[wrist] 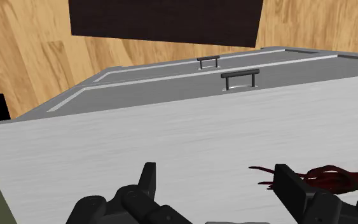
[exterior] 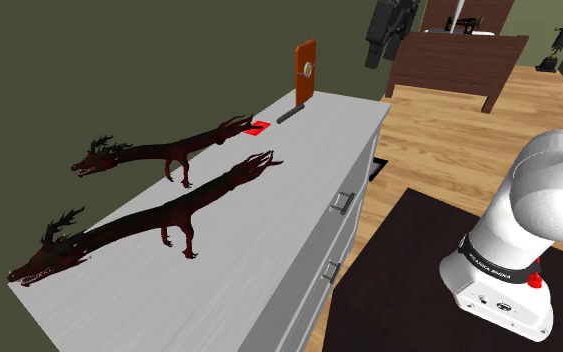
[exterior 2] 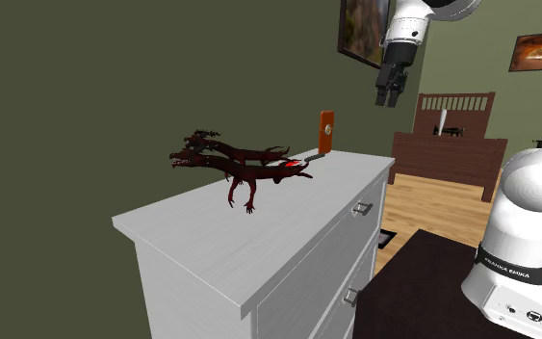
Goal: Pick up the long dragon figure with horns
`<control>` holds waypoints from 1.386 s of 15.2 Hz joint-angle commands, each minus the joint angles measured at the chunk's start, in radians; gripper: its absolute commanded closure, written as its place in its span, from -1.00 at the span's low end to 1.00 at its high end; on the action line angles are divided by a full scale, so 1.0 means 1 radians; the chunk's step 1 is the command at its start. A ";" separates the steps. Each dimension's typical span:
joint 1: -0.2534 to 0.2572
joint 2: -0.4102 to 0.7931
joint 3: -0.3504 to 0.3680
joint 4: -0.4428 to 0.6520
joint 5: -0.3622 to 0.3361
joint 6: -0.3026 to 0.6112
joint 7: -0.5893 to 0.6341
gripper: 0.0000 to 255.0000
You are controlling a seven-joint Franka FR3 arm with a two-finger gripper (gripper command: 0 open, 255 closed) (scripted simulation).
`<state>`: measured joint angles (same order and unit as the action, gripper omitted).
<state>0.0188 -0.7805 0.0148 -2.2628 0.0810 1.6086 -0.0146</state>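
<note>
Black two-finger gripper (wrist: 216, 170) hangs wide open above the white dresser top (exterior: 299, 180), where a dark-red horned dragon figure (exterior: 172, 212) lies beside its twin (exterior: 159, 152). Best to descend over one slim mid-body, straddling it crosswise.

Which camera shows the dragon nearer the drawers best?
Shoulder view: that dragon shows full length, horns to tail. The second exterior view overlaps it with the other dragon; the wrist view catches a dark red tip, unclear whose.

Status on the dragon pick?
Gripper open, high above dresser. Near dragon figure and far dragon figure, both horned, untouched. Orange block stands apart, far end.
</note>
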 commanded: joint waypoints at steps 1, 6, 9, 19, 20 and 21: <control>0.000 0.000 0.000 0.000 0.000 0.000 0.000 -1.00; -0.030 0.090 0.148 0.033 0.067 0.041 0.277 -1.00; -0.053 0.169 0.232 0.078 0.095 0.067 0.442 -1.00; -0.138 0.547 0.480 0.346 0.059 0.133 1.007 -1.00; -0.142 0.594 0.500 0.382 0.042 0.136 1.066 -1.00; -0.145 0.642 0.518 0.420 0.022 0.137 1.126 -1.00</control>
<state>-0.1213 -0.1863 0.5131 -1.8809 0.1213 1.7436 1.0447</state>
